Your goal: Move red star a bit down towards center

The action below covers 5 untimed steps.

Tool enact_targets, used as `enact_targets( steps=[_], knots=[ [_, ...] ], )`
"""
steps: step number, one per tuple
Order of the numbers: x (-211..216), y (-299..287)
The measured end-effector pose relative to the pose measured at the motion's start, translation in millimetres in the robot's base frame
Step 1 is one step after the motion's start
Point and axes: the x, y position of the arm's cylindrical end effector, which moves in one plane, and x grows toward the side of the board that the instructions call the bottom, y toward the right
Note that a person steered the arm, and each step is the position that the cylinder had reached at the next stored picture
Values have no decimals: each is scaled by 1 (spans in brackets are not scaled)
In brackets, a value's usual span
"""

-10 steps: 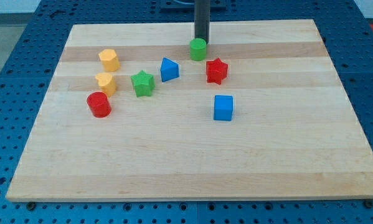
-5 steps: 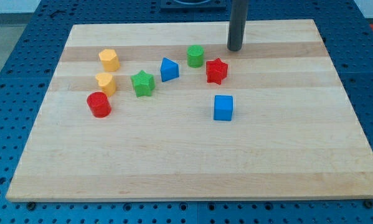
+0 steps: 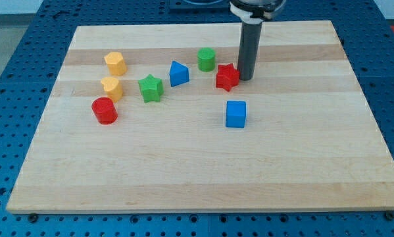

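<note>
The red star (image 3: 227, 77) lies on the wooden board (image 3: 203, 171), above the board's middle and a little to the right. My tip (image 3: 245, 78) stands right against the star's right side, touching it or nearly so. The dark rod rises from there to the view's top. A green cylinder (image 3: 206, 59) stands just up-left of the star. A blue cube (image 3: 235, 113) lies below the star.
A blue triangular block (image 3: 178, 73) and a green star (image 3: 150, 87) lie left of the red star. Further left are two yellow blocks (image 3: 115, 63) (image 3: 111, 87) and a red cylinder (image 3: 105, 110). A blue pegboard table surrounds the board.
My tip moved right from behind the green cylinder, then came toward the camera to the red star's right side. The green cylinder shifted slightly; the star barely moved.
</note>
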Motion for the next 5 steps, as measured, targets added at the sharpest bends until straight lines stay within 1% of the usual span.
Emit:
enact_targets(
  steps=[2,3,4,5],
  knots=[
    [-1,-8],
    [5,-28],
    [10,-31],
    [11,6]
  ],
)
